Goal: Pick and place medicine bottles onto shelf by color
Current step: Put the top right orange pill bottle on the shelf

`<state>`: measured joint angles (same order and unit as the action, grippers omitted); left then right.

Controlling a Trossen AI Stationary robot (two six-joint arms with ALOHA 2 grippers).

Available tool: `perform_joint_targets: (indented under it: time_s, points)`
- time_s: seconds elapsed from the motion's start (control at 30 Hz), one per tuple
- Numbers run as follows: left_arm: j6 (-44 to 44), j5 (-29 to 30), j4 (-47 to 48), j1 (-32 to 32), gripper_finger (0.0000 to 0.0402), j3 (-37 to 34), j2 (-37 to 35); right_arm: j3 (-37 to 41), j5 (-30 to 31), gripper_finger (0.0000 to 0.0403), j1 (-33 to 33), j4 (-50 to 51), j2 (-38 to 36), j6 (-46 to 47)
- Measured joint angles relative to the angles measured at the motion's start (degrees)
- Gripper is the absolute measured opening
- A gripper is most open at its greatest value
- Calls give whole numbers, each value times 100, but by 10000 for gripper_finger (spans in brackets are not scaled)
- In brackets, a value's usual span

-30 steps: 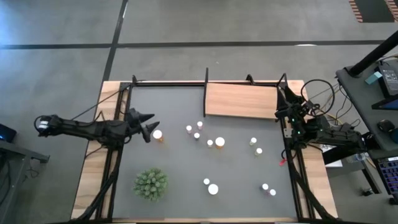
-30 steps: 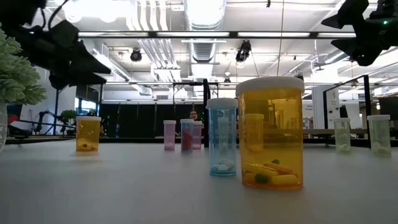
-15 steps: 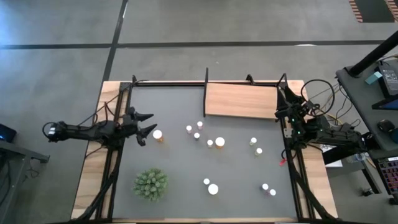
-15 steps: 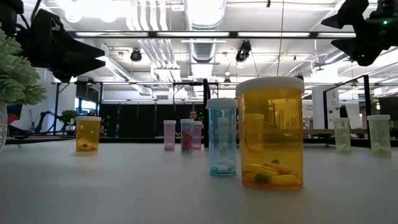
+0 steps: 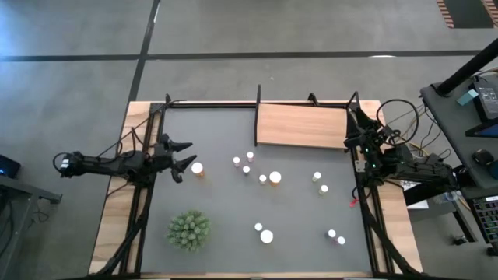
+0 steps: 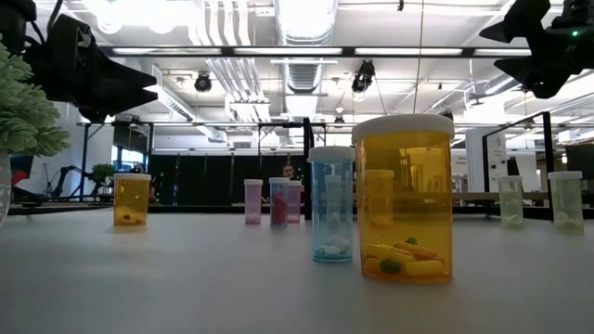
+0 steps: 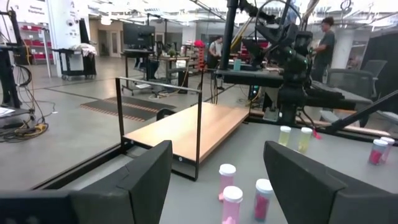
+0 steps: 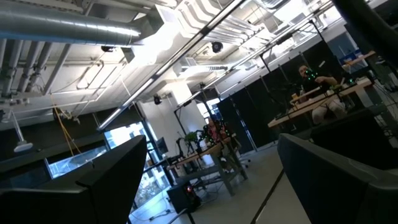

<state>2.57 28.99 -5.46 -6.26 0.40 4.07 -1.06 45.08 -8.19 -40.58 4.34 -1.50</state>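
Several white-capped medicine bottles stand upright on the dark mat: an orange one (image 5: pixel 198 168) near my left gripper, two pink ones (image 5: pixel 243 162), a blue one with red contents, orange ones (image 5: pixel 275 178), two greenish ones (image 5: pixel 320 183), and more near the front (image 5: pixel 267 236). The light-wood shelf (image 5: pixel 302 126) lies at the mat's far edge, with nothing on it. My left gripper (image 5: pixel 185 160) (image 7: pixel 224 186) hovers open and level just left of the orange bottle, touching nothing. My right gripper (image 5: pixel 362 144) (image 8: pixel 211 180) waits open at the table's right edge, tilted upward.
A green spiky plant (image 5: pixel 187 230) stands at the mat's near left. In the low view a wide orange bottle (image 6: pixel 405 199) and a bluish one (image 6: pixel 331 204) stand closest. Black frame rails (image 5: pixel 144 194) run along both sides. People show in the room beyond.
My left gripper has tipped up from slanting down to level and rolled about its own axis, drawing slightly back toward the table's left edge, away from the orange bottle. It stays open. The bottles have not moved.
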Motion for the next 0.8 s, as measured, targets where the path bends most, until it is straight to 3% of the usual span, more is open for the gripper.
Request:
perform_joint_targets:
  time_s: [0.4,0.6,0.8]
  points:
    - [2,-1,-3,0,238,-7,121,-2,-9,352,0,-50,-2,-170]
    - [2,0,-9,0,238,-10,114,0,-214,352,4,891,138,-72]
    - [2,-2,-7,0,238,-11,159,-109,-157,352,2,1098,619,239]
